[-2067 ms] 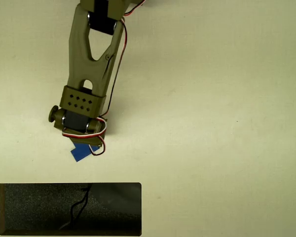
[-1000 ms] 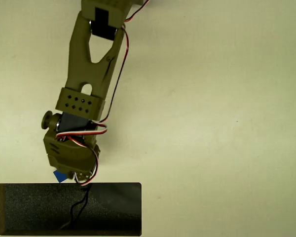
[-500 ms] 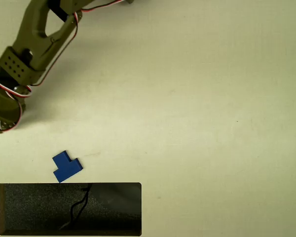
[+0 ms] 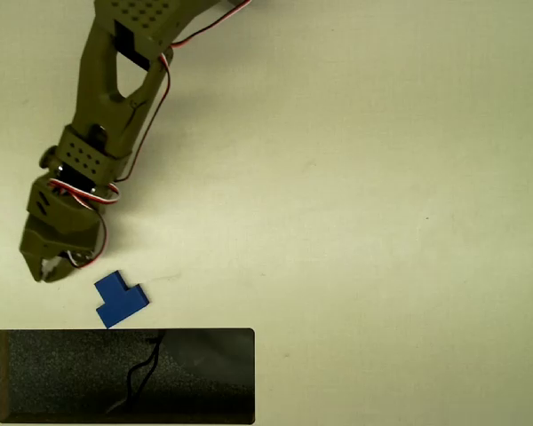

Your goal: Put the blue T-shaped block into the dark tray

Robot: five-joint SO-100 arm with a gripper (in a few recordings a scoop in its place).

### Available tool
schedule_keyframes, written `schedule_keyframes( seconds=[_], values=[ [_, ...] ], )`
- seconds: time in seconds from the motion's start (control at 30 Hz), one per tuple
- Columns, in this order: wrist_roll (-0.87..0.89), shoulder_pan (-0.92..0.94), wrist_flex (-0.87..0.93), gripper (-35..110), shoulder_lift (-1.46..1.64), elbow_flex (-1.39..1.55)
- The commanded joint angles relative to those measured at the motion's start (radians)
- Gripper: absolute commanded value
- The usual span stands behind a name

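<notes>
Overhead view. Arm comes in from the top edge, upper part cut off by the frame; olive-green links, red/white/black wires looped along it. The hand (image 4: 49, 269) sits at the arm's lower end, left side of pic, pointing down toward the lower left. Fingertips are small and partly in the body's own shadow, so hard to read; there seems to be a narrow gap w/ a pale bit showing between them, but can't tell for sure if the fingers are apart or together. Nothing seen held in them.

Blue T-shaped block (image 4: 120, 300) lies flat on the desk (image 4: 382, 222), just right of and below the hand, apart from it, not touching. It's turned at an angle. It sits just above the dark tray's top rim, near but outside it; a thin strip of desk shows between.

Dark tray (image 4: 35, 373): wide black rectangle at lower left, bevelled rim, speckled matte floor. A thin dark wire-like squiggle runs from the top rim down across the floor near mid-tray. Right part of the floor looks smoother/glossier, w/ a shadow or reflection; can't say which. No block in the tray.

No labels or writing readable anywhere. Desk is plain cream w/ a few faint marks.
</notes>
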Motion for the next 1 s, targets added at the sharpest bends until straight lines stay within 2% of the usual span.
schedule_keyframes(
  seconds=[0.0,0.2,0.5,0.6,0.87,0.97],
  values=[
    [-0.005,-0.058,-0.021,0,0.018,0.017],
    [0.029,-0.175,-0.092,0,-0.003,0.018],
    [0.058,-0.229,-0.092,0,-0.069,-0.08],
    [0.091,-0.25,-0.146,0,-0.095,-0.095],
    [0.264,-0.348,-0.236,0,-0.302,-0.431],
    [0.308,-0.411,-0.391,0,-0.414,-0.522]
  ],
)
